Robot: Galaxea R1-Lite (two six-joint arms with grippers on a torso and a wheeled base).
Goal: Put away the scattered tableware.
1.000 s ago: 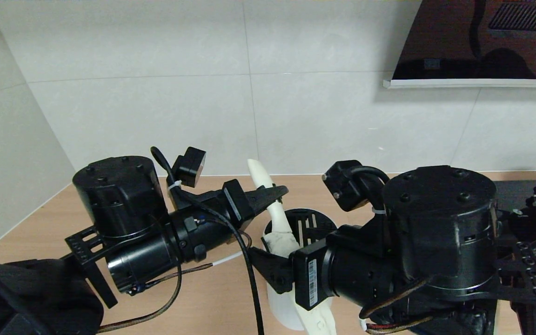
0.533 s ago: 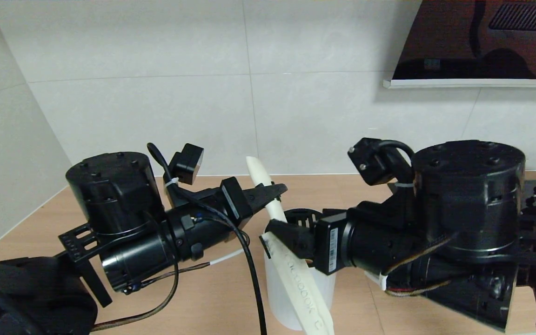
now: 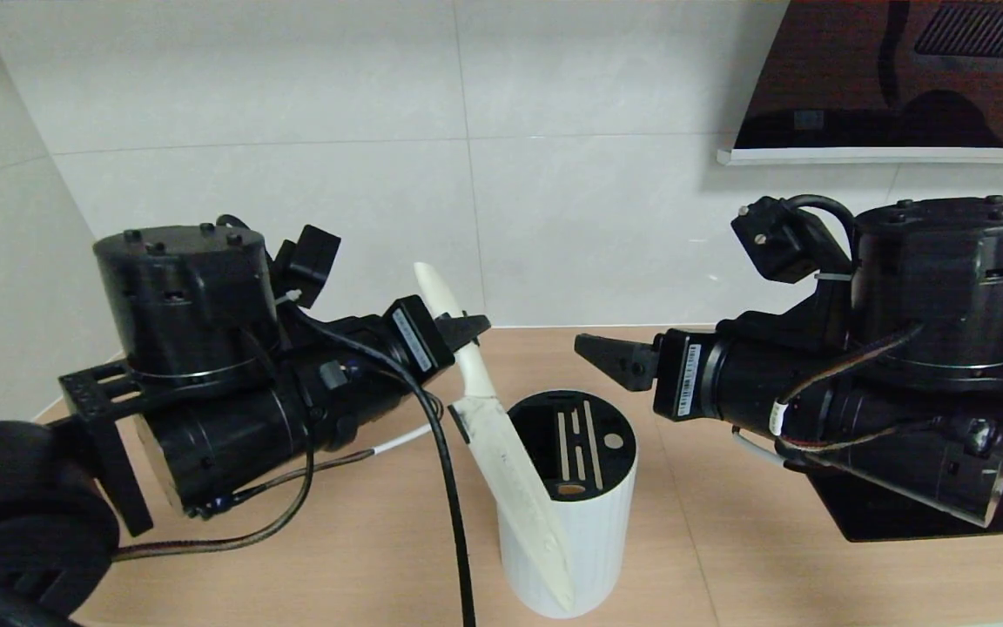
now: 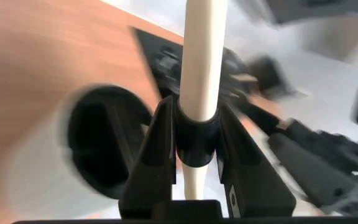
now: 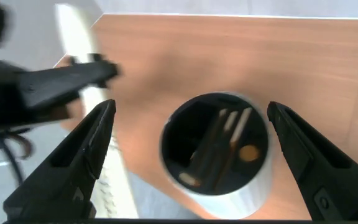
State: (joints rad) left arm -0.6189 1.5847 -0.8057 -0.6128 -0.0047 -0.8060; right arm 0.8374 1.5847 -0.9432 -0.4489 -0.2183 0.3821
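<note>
Left gripper (image 3: 465,333): clamped on knife (image 3: 508,466) handle, blade down at holder (image 3: 593,531) left side, likely for slotting. Right gripper (image 5: 191,112): fingers spread, empty, right of holder.

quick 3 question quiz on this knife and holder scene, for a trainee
1. True or false: the right pincer grips the white knife.
2. Which holds the knife's handle? A) left pincer B) right pincer C) neither
3. Fill in: the blade hangs ___ the knife holder (inside/outside).

Key: 1 false, it is open and empty; 2 A; 3 outside, no slot entered.
</note>
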